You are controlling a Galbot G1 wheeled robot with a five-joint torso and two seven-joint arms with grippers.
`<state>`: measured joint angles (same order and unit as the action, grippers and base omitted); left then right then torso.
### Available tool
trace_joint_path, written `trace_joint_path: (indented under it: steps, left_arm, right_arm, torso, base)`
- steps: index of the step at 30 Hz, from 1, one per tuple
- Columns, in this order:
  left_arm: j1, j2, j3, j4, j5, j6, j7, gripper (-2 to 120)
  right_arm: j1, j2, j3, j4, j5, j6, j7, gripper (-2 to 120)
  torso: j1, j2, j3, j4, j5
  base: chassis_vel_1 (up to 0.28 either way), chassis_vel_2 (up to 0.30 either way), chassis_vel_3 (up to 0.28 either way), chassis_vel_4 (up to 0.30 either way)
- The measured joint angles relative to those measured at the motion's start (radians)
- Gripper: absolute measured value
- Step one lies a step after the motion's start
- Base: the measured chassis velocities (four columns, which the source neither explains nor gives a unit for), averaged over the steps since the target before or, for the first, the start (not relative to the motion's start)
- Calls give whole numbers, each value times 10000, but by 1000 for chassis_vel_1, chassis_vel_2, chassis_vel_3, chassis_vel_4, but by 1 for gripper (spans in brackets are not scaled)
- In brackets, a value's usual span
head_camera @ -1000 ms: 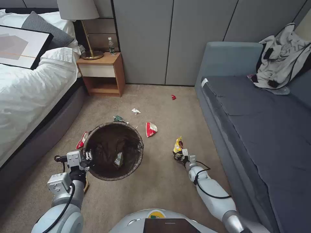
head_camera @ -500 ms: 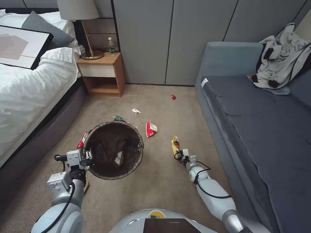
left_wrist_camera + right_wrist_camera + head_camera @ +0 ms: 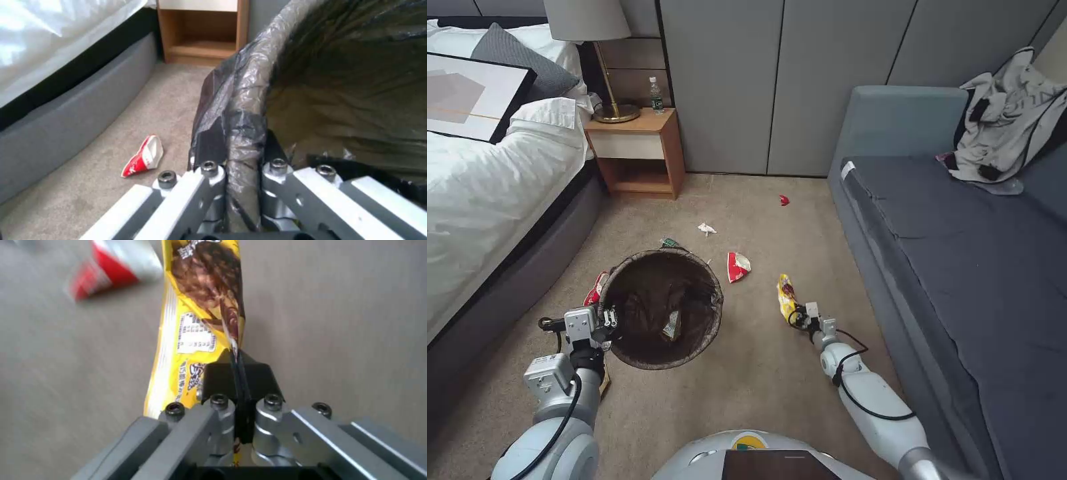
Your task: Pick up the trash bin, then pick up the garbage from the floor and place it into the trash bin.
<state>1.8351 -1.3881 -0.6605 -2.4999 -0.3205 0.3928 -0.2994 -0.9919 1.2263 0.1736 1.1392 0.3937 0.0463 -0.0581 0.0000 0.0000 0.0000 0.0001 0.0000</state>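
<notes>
Over the carpet (image 3: 760,373), between bed (image 3: 487,193) and sofa (image 3: 960,253), I hold the bin (image 3: 660,310) by its left rim — left gripper (image 3: 240,156) clenched on the bagged edge. My right gripper (image 3: 236,373) is clamped on a yellow wrapper (image 3: 200,306), just right of the bin. One red-and-white wrapper (image 3: 738,266) lies beyond the bin, another (image 3: 144,161) beside it toward the bed; tissue (image 3: 706,229) and red scrap (image 3: 784,199) lie farther out.

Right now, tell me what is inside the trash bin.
Inside the trash bin, the dark brown bag lines the walls, and one small crumpled wrapper lies near the bottom. Anything beneath the bag's folds is hidden.
</notes>
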Motion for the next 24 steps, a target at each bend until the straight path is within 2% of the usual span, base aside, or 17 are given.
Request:
trace_joint_path:
  steps: [1,2,4,5,7,8,10,11,14,15,18,24]
  left_arm:
    - [-3,7,-1,0,-5,1,0,3]
    - [-3,7,-1,0,-5,1,0,3]
    - [-12,14,1,0,-11,9,-1,3]
    - [-12,14,1,0,-11,9,-1,3]
    - [-14,24,2,0,-16,37,-5,3]
    - [-14,24,2,0,-16,37,-5,3]
    - [-12,36,3,0,-29,97,-24,3]
    - [-12,36,3,0,-29,97,-24,3]
    - [-6,72,2,0,-65,183,-72,3]
    - [-6,72,2,0,-65,183,-72,3]
    - [-22,141,1,0,-233,396,-132,3]
    - [-46,227,3,0,-459,605,-253,3]
  right_arm:
    - [-194,-186,2,691,3,-97,0,0]
    - [-194,-186,2,691,3,-97,0,0]
    - [-540,-620,-8,2049,58,-317,-8,0]
    - [-540,-620,-8,2049,58,-317,-8,0]
    - [-816,-995,-24,3296,147,-500,-40,0]
    - [-816,-995,-24,3296,147,-500,-40,0]
    - [-1051,-1378,-24,4424,255,-680,-106,0]
    - [-1051,-1378,-24,4424,255,-680,-106,0]
    - [-1321,-1898,-21,5793,565,-911,-157,0]
    - [-1321,-1898,-21,5793,565,-911,-157,0]
    - [-1535,-2567,2,7278,1001,-1228,-282,0]
    - [-1549,-3199,-25,8680,1476,-1625,-435,0]
  torso:
    - [0,0,1,-3,1]
    - [0,0,1,-3,1]
    - [0,0,0,-1,-1]
    - [0,0,0,-1,-1]
    - [0,0,0,-2,2]
    - [0,0,0,-2,2]
    - [0,0,0,-1,0]
    - [0,0,0,-1,0]
    - [0,0,0,0,2]
    - [0,0,0,0,2]
    - [0,0,0,-2,1]
    - [0,0,0,0,0]
  base:
    - [0,0,0,0]
    - [0,0,0,0]
    - [0,0,0,0]
    - [0,0,0,0]
    - [0,0,0,0]
    - [0,0,0,0]
    - [0,0,0,0]
    - [0,0,0,0]
    - [0,0,0,0]
    - [0,0,0,0]
    - [0,0,0,0]
    - [0,0,0,0]
